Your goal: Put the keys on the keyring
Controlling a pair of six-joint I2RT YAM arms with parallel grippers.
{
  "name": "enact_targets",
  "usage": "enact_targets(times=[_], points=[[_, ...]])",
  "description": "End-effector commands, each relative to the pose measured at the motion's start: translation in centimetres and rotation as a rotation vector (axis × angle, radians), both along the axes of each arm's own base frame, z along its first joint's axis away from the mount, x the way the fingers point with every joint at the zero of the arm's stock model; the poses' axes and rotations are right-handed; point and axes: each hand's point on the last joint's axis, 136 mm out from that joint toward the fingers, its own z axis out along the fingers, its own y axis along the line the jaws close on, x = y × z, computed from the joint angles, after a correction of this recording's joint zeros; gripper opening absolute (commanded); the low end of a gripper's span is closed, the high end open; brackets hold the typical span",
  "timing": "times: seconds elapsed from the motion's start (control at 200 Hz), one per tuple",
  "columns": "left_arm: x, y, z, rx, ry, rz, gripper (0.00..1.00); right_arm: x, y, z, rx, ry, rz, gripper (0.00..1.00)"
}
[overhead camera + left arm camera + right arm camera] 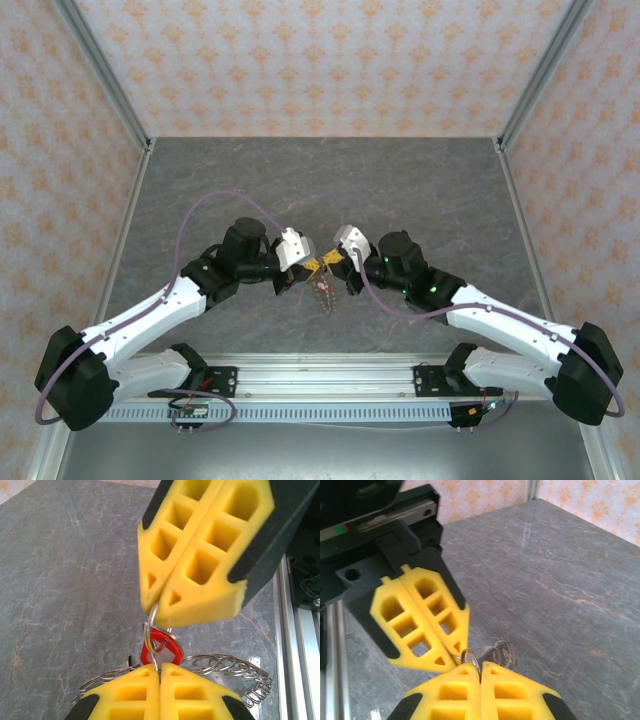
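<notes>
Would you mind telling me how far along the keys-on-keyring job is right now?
Done: the grippers sit tip to tip over mid-table. In hand: the left gripper and right gripper are each shut on a small loop with a red-tagged key at it, close by the keyring. Left: threading that key on; how many keys are already on, I cannot tell.

Left gripper and right gripper tip to tip above the table, keys between the tips, keyring just beside them.
</notes>
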Motion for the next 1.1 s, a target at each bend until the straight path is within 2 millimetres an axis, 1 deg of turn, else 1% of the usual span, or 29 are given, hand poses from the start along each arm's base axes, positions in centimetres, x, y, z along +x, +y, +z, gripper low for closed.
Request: enact_targets(times=[0.0, 0.305, 0.636, 0.761, 0.856, 0.991, 1.096], points=[[-0.2, -0.9, 2.3, -0.045, -0.063, -0.050, 0.00, 1.7, -1.3, 0.6, -0.034, -0.019, -0.118, 0.00], [-0.1, -1.1, 2.4, -0.054, -0.058, -0.053, 0.00, 1.8, -1.9, -0.7, -0.110, 0.001, -0.134, 0.00], [0.0, -1.4, 2.4, -0.063, -0.059, -0.060, 0.00, 1.9, -1.6, -1.9, -0.185, 0.031, -0.137, 0.00], [0.5, -1.5, 2.1, -0.054, -0.059, -0.039, 0.00, 2.7, -2.3, -2.4, -0.226, 0.046, -0.204, 0.00], [0.7, -1.6, 2.0, -0.058, -0.057, -0.025, 0.00, 2.9, -2.6, -2.7, -0.249, 0.061, -0.228, 0.00], [1.1, -1.7, 1.9, -0.062, -0.054, -0.008, 0.00, 3.2, -3.3, -3.6, -0.308, 0.076, -0.267, 0.00], [1.2, -1.8, 1.9, -0.064, -0.052, -0.004, 0.00, 3.3, -3.5, -3.8, -0.313, 0.076, -0.281, 0.00]])
